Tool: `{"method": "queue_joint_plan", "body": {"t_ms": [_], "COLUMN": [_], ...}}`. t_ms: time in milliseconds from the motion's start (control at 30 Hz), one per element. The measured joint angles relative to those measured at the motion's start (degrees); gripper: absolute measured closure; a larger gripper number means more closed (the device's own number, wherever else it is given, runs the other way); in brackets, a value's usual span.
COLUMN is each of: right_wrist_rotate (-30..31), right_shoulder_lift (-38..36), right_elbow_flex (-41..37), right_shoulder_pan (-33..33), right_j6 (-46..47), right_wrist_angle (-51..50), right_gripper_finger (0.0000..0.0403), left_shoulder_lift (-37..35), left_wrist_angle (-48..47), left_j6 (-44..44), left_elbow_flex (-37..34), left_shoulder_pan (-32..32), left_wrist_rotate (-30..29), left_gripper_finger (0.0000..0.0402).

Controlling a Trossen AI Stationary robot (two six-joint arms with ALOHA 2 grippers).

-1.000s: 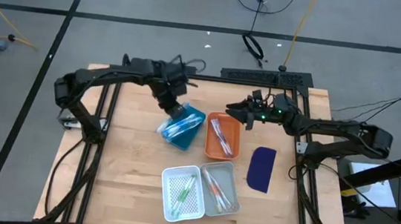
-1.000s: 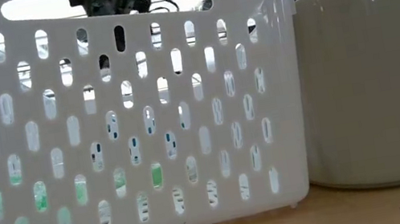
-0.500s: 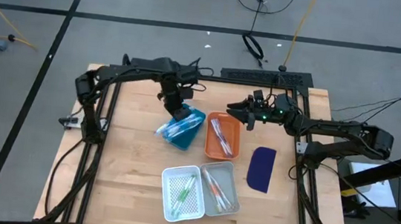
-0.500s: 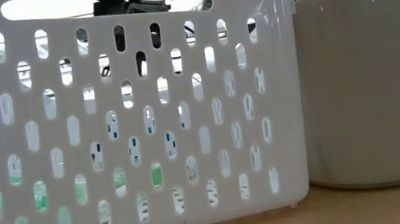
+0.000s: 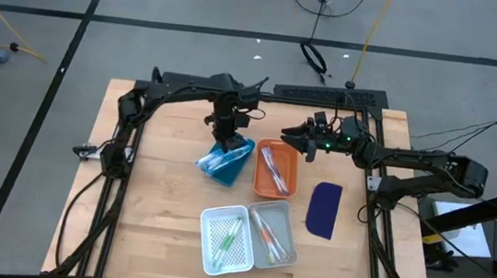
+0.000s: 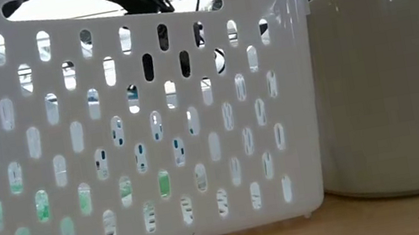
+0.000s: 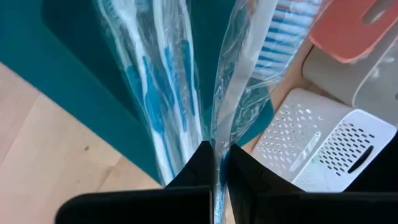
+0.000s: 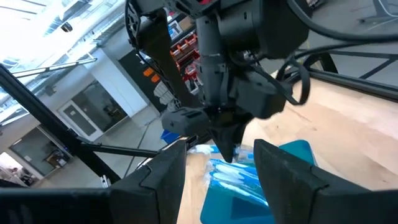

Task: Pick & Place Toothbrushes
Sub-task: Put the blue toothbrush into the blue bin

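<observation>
My left gripper (image 5: 226, 140) has swung right over the last second and now sits centre frame, pinching a wrapped toothbrush (image 7: 219, 118) above the teal tray (image 5: 225, 158). I read this as lowering. My right gripper (image 5: 288, 135) waits spread, above the orange tray (image 5: 276, 170).

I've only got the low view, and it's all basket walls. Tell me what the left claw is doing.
Observer: The left claw is shut on the clear wrap of a wrapped toothbrush, above the teal tray.
Operator: Now report the right claw.
Observer: The right claw is open and holds nothing. It sits by the far end of the orange tray.
Operator: Give me that tray's contents.
Observer: A few toothbrushes lie in it.
</observation>
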Motion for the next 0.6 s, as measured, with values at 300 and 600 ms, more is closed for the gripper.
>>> {"method": "queue_joint_plan", "body": {"t_ms": [300, 600], "right_wrist_rotate": [0.1, 0.1], "right_shoulder_lift": [0.0, 0.0], "right_elbow_flex": [0.0, 0.0], "right_shoulder_pan": [0.0, 0.0], "right_j6": [-0.4, -0.6], "right_wrist_angle": [1.7, 2.1], "right_gripper_finger": [0.0222, 0.0222], "left_shoulder_lift": [1.9, 2.9], "left_wrist_angle": [1.5, 3.5], "left_j6": [-1.8, -3.0], "left_elbow_flex": [0.0, 0.0], "left_shoulder_pan": [-0.4, -0.8], "left_wrist_rotate": [-1.2, -2.4], "left_gripper_finger": [0.0394, 0.0394]}}
